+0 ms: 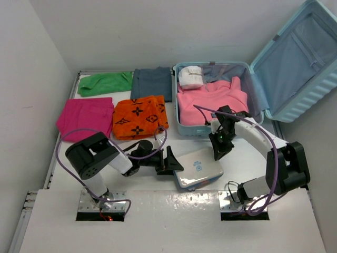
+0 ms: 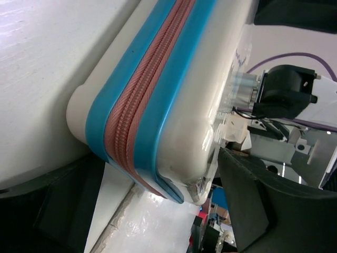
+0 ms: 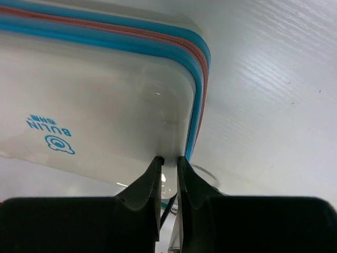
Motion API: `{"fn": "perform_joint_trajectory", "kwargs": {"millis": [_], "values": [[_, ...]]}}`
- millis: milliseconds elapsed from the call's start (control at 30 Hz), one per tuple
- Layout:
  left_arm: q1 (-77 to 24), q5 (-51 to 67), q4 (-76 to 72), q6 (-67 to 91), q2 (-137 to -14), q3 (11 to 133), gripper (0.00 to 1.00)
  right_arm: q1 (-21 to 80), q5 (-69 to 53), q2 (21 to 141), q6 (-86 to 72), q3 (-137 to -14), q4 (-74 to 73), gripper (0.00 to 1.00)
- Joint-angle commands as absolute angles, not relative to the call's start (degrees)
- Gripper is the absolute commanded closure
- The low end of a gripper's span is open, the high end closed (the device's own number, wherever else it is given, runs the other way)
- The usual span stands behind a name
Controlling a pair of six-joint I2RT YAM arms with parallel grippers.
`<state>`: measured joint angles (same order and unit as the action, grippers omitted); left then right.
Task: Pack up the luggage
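Lying open at the far right of the white table (image 1: 200, 145), the large pale blue ribbed hard-shell luggage (image 1: 297, 63) has its lid tilted back. It holds a folded pink garment (image 1: 210, 100) and a white roll (image 1: 190, 77). A white rectangular pouch with a blue zip band (image 1: 199, 168) lies between the arms. The left pincer (image 1: 178, 161) is spread wide astride the pouch's left end. The right pincer (image 3: 168, 163) is narrow, its tips at the pouch's edge; whether they pinch anything cannot be told.

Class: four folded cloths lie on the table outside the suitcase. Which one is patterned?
The orange cloth, printed with dark motifs; the green, grey-blue and magenta ones are plain.
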<state>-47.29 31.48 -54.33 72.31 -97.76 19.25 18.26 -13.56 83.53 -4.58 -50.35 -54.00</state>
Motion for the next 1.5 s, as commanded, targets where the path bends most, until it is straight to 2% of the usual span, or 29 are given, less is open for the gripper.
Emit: {"fn": "perform_joint_trajectory", "kwargs": {"millis": [0, 133, 333, 500, 700, 867, 933, 1033, 1067, 1167, 1200, 1267, 1333, 1467], "values": [[-48.5, 23.7, -65.3, 69.8, -92.8, 27.2, 0.1, 24.3, -34.9, 88.0, -8.7, -44.5, -47.9, 0.94], [-48.0, 23.7, -64.1, 67.9, -88.3, 29.5, 0.12, 24.3, -37.9, 87.5, -8.6, -46.1, -48.2, 0.93], [-48.5, 23.7, -61.4, 64.9, -80.8, 33.7, 0.12, 24.3, -36.0, 88.3, -7.7, -49.7, -49.7, 0.92], [-47.9, 22.5, -59.4, 64.9, -79.0, 36.6, 0.12, 24.3, -35.9, 89.8, -8.2, -53.7, -48.7, 0.9], [-46.1, 22.4, -57.0, 64.3, -79.0, 35.1, 0.12, 24.3, -35.9, 90.9, -7.8, -58.1, -48.7, 0.89], [-42.5, 22.4, -48.6, 60.8, -77.8, 31.5, 0.12, 21.7, -33.1, 86.6, -2.2, -59.6, -56.0, 0.83], [-40.5, 24.4, -44.0, 57.9, -77.8, 31.5, 0.12, 18.0, -32.2, 84.7, -0.4, -60.6, -57.9, 0.76], [-39.9, 22.9, -41.9, 58.1, -75.3, 28.1, 0.12, 13.3, -29.2, 79.5, 6.7, -60.7, -60.8, 0.57], [-40.6, 21.8, -41.3, 58.1, -72.5, 26.9, 0.1, 11.7, -28.3, 78.7, 9.4, -60.3, -59.5, 0.46], [-43.5, 16.3, -34.6, 58.1, -68.0, 25.0, 0.09, 9.7, -26.4, 76.7, 14.9, -56.7, -54.3, 0.33], [-43.5, 16.3, -33.1, 58.8, -67.1, 25.0, 0.09, 9.3, -27.2, 77.2, 15.8, -55.6, -53.5, 0.26], [-44.9, 15.4, -29.0, 59.8, -65.0, 25.0, 0.09, 8.9, -27.8, 78.8, 18.9, -55.5, -52.6, 0.19], [-44.9, 14.8, -24.7, 61.3, -63.6, 23.8, 0.09, 8.7, -28.8, 82.1, 22.0, -54.8, -51.6, 0.0], [-45.6, 14.8, -20.7, 63.3, -60.7, 21.6, 0.09, 8.9, -31.9, 86.7, 26.0, -53.0, -49.3, 0.0]]}}
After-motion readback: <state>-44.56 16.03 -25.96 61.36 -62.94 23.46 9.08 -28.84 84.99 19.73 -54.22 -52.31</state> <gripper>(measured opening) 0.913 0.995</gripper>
